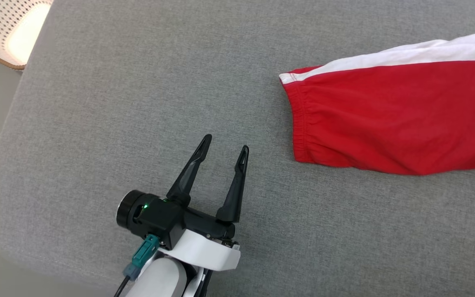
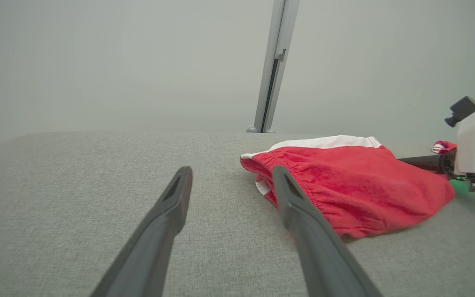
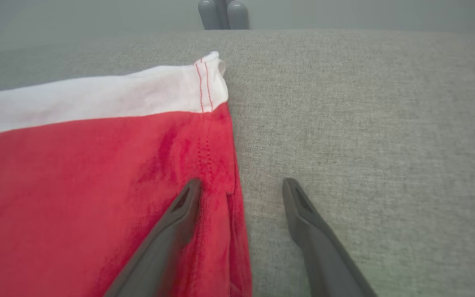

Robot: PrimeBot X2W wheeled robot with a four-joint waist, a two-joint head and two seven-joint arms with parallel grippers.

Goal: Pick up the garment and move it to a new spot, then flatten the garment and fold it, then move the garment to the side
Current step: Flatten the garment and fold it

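Lying on coarse grey weave [image 1: 97,123], gathered red-and-white garment [image 1: 394,119]; left pincer [image 1: 226,143] and right pincer [image 3: 241,183] spread.

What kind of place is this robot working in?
Probably an indoor, home-like room or a mock-up of one: a grey upholstered surface like a sofa or mattress, a red and white garment lying on it, and a white perforated basket beside it.
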